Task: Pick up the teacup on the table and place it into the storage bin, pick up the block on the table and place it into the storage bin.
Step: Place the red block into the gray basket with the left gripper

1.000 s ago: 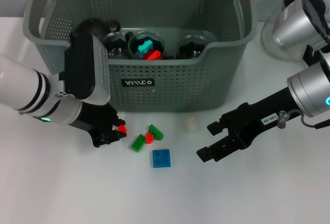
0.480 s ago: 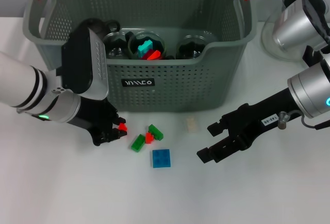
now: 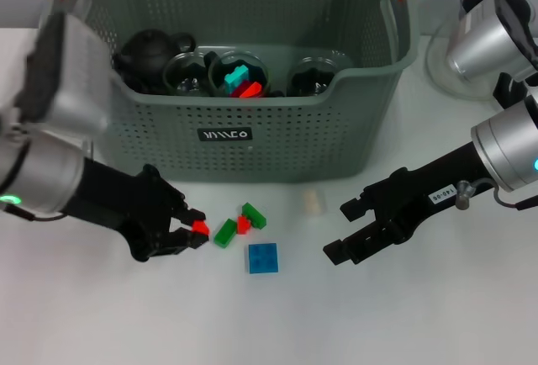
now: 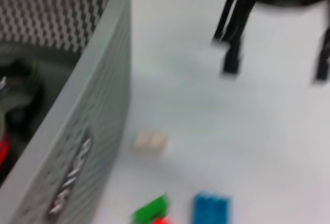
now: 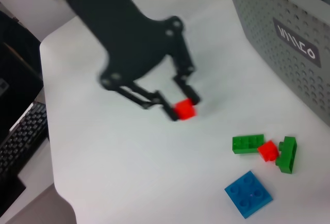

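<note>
Red studded block (image 3: 200, 227) pinched in left pincer (image 3: 192, 229); right pincer (image 3: 342, 230) gapes empty.

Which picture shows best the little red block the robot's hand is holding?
The right wrist view: the red block sits plainly between the left gripper fingertips. The head view shows it smaller, at the gripper's tip. The left wrist view misses it.
</note>
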Controlling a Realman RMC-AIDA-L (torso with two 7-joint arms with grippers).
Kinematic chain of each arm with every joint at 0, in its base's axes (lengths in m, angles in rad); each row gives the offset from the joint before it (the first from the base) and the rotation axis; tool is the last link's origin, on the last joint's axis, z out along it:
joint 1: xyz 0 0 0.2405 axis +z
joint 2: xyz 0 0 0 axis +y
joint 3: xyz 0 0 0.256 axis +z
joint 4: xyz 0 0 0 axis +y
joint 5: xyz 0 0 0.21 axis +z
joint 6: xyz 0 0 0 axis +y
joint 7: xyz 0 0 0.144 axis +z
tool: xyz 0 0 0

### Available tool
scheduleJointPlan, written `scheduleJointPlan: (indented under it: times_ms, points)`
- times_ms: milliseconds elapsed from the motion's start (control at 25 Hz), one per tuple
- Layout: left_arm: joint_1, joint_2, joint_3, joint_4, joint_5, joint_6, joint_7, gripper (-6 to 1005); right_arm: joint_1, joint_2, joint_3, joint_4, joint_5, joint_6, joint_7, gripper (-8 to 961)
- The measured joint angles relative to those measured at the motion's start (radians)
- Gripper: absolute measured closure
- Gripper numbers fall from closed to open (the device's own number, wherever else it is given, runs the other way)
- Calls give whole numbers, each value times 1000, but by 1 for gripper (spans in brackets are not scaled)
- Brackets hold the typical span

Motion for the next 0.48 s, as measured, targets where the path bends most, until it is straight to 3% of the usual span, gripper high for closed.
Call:
scheduleJointPlan:
  times_ms: [80,120,280,480]
  points:
    - [-3,2,-38,10,-30,57,-1,750,-1,0,0,0,0,-1,0,25]
    - [-22,5,-117,22,-98,182,-7,749,-1,0,0,0,0,-3,0,25]
    - [-70,12,-228,27,-197,303,-56,745,-6,0,-4,-1,0,-8,-1,25]
    - [-142,39,-294,-1,-288,259,-176,739,-10,1,-7,0,0,-12,-10,26]
